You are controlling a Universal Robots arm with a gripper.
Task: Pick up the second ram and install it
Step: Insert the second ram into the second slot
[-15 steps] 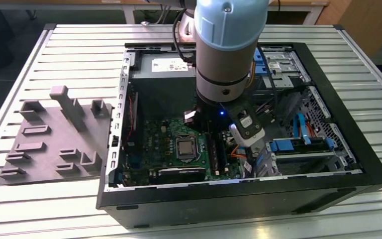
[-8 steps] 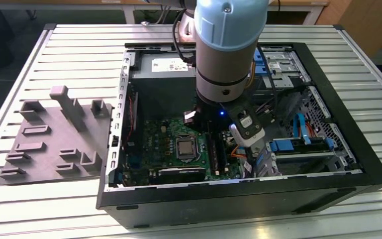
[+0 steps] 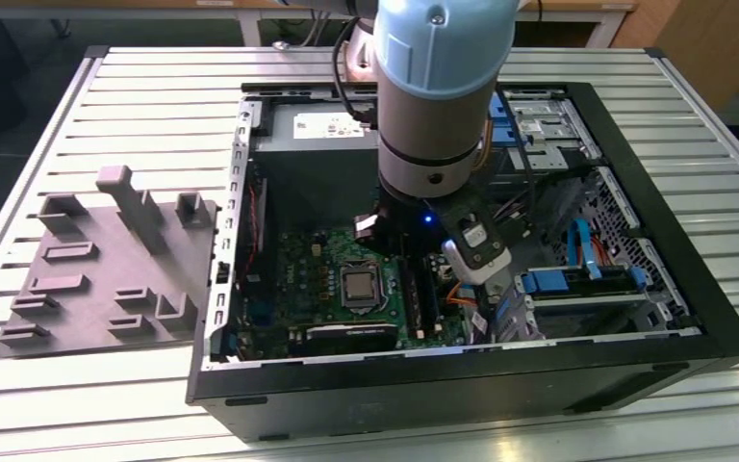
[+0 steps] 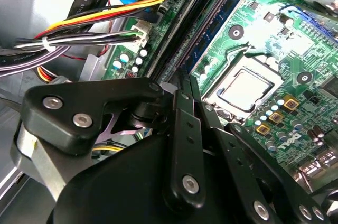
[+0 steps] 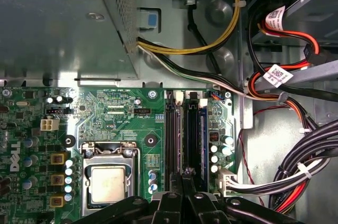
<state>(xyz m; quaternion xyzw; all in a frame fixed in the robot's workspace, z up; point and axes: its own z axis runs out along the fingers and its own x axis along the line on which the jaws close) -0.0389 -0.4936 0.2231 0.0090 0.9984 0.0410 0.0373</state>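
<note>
My gripper (image 5: pixel 183 177) is low inside the open computer case (image 3: pixel 472 371), its black fingers (image 4: pixel 185 129) drawn together, shut, over one end of the memory slots (image 5: pixel 172 139). A long dark ram stick with a blue side (image 5: pixel 197 134) stands seated in the slot right by the fingertips, also seen in the second wrist view (image 4: pixel 216 23). I cannot tell whether this is the second ram. Nothing shows between the fingers. The neighbouring black slot looks bare. The arm's wrist (image 3: pixel 434 164) hides little of the slots in the exterior view.
The green motherboard (image 3: pixel 324 279) with its silver processor (image 5: pixel 107 184) lies beside the slots. Cable bundles (image 5: pixel 296 176) and the power supply box (image 5: pixel 58 34) crowd the slots' other sides. A grey tray with upright posts (image 3: pixel 100 279) sits on the slatted table at the exterior view's left.
</note>
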